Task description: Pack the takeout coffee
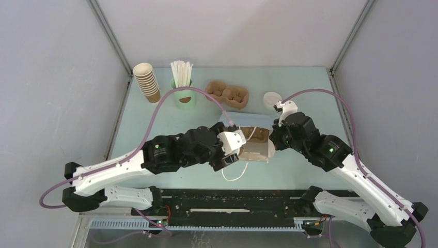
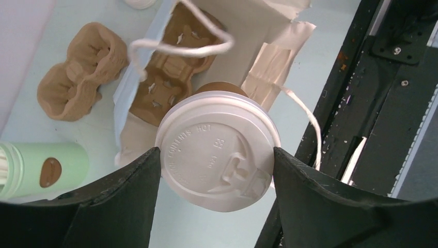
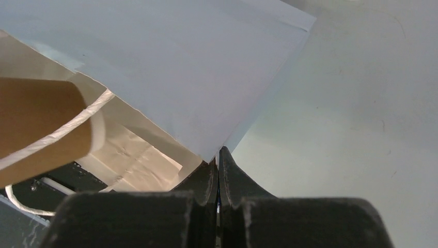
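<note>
Cup (image 2: 217, 139): clamped at lid rim in L gripper (image 2: 216, 155), at bag (image 3: 170, 62) mouth, not inside. R gripper (image 3: 218, 163): pinched shut on bag edge. Risk: lid pops off, spill; cup snags handle (image 2: 181, 47), misses carrier (image 2: 170, 77) slot.

At frame centre the left arm (image 1: 175, 150) and right arm (image 1: 315, 142) meet over a white paper bag (image 1: 256, 151). Across the upper table (image 1: 310, 103): stacked brown cups (image 1: 146, 81), green straw cup (image 1: 184, 94), pulp carrier (image 1: 228, 95), 1 white lid (image 1: 271, 99).
</note>
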`<state>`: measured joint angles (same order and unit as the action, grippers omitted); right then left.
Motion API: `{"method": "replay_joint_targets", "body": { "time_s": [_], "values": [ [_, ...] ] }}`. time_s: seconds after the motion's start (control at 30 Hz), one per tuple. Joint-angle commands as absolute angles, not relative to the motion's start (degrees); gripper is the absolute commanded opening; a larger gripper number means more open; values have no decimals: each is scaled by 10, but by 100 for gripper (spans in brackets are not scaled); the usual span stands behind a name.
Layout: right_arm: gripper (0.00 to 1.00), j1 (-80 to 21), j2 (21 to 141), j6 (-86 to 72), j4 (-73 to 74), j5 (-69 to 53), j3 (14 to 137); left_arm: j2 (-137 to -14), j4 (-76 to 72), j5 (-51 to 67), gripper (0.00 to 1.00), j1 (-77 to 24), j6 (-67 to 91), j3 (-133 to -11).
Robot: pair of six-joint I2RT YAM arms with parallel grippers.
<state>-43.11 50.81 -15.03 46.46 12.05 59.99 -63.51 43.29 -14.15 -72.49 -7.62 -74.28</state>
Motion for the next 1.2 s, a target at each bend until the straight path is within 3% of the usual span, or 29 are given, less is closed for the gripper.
{"method": "replay_joint_targets", "body": {
  "time_s": [0.0,0.4,0.63,0.93,1.17],
  "values": [
    [0,-424,513,-125,442,99,629,-651,402,-173,47,-756,-135,-764],
    [0,-416,508,-82,424,48,617,-783,419,-291,47,-792,-247,-797],
    [0,-414,517,-79,415,7,614,-817,358,-379,48,-790,-281,-777],
    [0,-370,504,-36,394,-74,589,-802,370,-263,49,-758,-269,-763],
    [0,-331,504,-23,370,-166,578,-794,370,-244,50,-723,-271,-733]
  ]
}}
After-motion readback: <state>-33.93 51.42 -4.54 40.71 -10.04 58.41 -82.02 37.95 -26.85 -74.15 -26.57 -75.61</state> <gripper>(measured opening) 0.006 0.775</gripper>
